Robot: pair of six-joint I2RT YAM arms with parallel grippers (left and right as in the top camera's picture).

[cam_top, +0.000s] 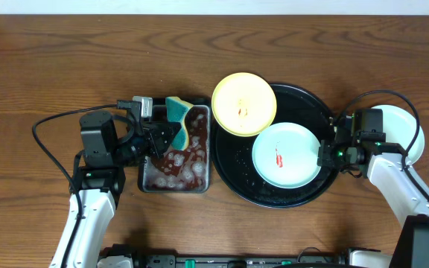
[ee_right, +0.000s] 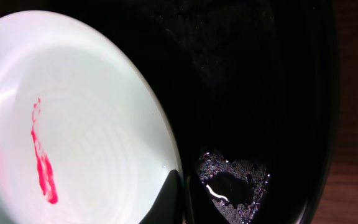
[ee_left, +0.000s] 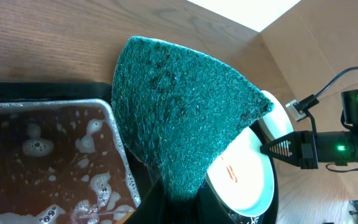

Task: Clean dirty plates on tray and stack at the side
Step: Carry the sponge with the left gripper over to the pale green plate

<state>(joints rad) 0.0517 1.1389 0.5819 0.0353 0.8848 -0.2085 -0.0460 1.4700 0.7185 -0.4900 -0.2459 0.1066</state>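
Note:
The black tray (cam_top: pixel 307 100) holds a mint-blue plate (cam_top: pixel 293 167) with a red smear. My right gripper (cam_top: pixel 326 156) is shut on that plate's right rim. In the right wrist view the plate (ee_right: pixel 92 93) fills the left side, and one dark finger (ee_right: pixel 169 199) lies over its edge. A pale yellow plate (cam_top: pixel 244 104) with a faint orange mark rests on the tray's upper-left rim. A third pale plate (cam_top: pixel 407 130) lies on the table to the right of the tray. My left gripper (cam_top: pixel 171 134) is shut on a green sponge (ee_left: pixel 179 112), held over the metal pan.
A rectangular metal pan (cam_top: pixel 176 173) with brown soapy liquid sits left of the tray, also seen in the left wrist view as the pan (ee_left: pixel 42 162). Foam and water (ee_right: pixel 232 186) lie on the tray floor. Black cables loop beside both arms.

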